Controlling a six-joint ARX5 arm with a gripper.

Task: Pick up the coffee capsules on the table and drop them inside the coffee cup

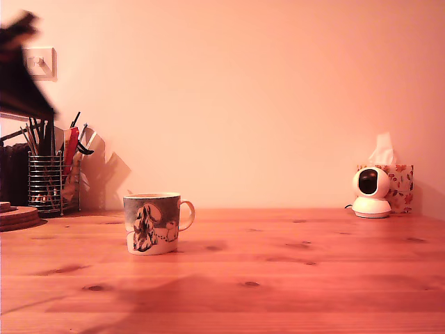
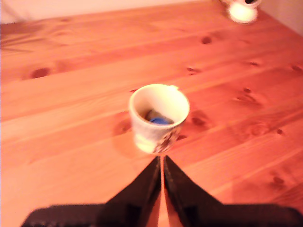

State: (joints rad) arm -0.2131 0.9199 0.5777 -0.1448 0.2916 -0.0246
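The coffee cup stands upright on the wooden table, left of centre in the exterior view, handle toward that view's right. From above in the wrist view, the cup holds a dark blue coffee capsule at its bottom. A darker shape lies beside the capsule, but I cannot tell what it is. No capsule lies on the table in either view. My gripper hovers above and short of the cup, its black fingers pressed together with nothing between them. In the exterior view my arm is a dark blur at the upper left.
A wire utensil holder with pens and tools stands at the back left, beside a round wooden board. At the back right are a small white camera, also in the wrist view, and a tissue box.
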